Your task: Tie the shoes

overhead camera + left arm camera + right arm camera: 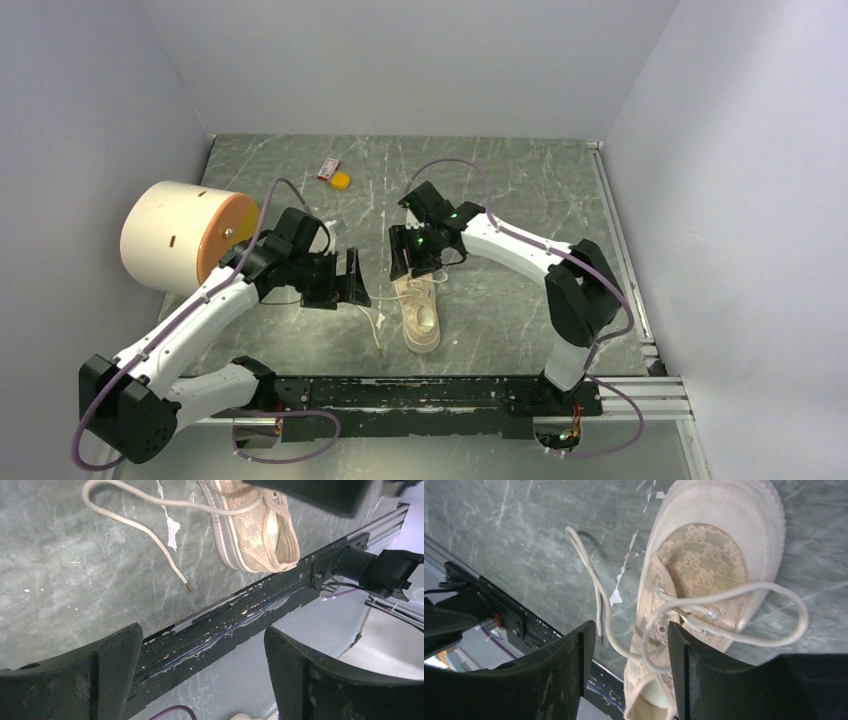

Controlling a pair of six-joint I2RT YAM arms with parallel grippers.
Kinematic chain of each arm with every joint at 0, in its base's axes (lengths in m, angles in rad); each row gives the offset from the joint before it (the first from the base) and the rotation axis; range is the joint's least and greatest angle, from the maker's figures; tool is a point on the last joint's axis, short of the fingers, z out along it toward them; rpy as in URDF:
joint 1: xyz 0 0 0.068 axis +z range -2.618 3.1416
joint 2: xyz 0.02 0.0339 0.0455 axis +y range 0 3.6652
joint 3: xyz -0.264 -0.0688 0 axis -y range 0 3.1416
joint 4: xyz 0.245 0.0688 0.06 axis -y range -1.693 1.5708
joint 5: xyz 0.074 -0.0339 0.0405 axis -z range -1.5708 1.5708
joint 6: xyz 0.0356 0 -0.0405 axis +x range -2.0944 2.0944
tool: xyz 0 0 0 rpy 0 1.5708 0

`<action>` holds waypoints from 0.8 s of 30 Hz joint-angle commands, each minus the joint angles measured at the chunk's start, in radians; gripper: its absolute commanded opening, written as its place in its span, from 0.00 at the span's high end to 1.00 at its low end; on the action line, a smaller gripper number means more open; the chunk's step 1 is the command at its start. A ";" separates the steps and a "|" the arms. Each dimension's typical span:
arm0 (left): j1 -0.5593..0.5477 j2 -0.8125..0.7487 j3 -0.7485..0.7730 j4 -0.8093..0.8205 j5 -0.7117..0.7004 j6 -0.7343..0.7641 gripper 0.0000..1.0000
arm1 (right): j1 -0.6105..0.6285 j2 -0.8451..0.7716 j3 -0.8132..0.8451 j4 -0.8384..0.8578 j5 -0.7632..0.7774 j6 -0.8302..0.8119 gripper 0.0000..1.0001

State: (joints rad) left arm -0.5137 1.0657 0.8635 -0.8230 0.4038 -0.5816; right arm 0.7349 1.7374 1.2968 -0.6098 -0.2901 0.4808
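Table (520, 200): carrying everything.
Cylinder (175, 235): lying sideways, far left.
Left gripper (202, 631): hovering wide open, empty, beside the sneaker.
Right gripper (630, 627): hanging half open over the laces (604, 605), clamping nothing.
Sneaker (423, 320): sitting untied, centre front.

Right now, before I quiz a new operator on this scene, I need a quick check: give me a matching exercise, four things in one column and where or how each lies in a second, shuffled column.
Things
1. sneaker
2. cylinder
3. small yellow piece
4. loose lace end

Places
A. far part of the table
B. flat on the table, left of the sneaker
C. on its side at the left wall
D. on its sole by the near rail

Pairs: 1-D, 2-C, 3-A, 4-B
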 commanded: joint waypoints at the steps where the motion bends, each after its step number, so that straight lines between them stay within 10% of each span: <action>1: -0.005 0.054 0.112 -0.060 -0.073 0.169 0.05 | 0.059 0.067 0.056 -0.017 0.115 0.092 0.43; 9: -0.005 0.055 0.089 -0.021 -0.048 0.261 0.03 | 0.116 0.103 0.082 -0.117 0.394 0.286 0.50; 16: -0.005 0.131 0.156 -0.047 -0.084 0.319 0.04 | 0.115 -0.022 0.055 -0.140 0.515 0.370 0.93; 24: -0.005 0.205 0.165 0.034 -0.076 0.292 0.08 | 0.103 -0.218 -0.127 -0.138 0.525 0.422 0.99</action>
State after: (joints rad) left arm -0.5144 1.2453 0.9905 -0.8486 0.3397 -0.2951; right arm 0.8452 1.5757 1.2514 -0.7322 0.2142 0.8719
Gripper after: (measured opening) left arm 0.935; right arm 0.017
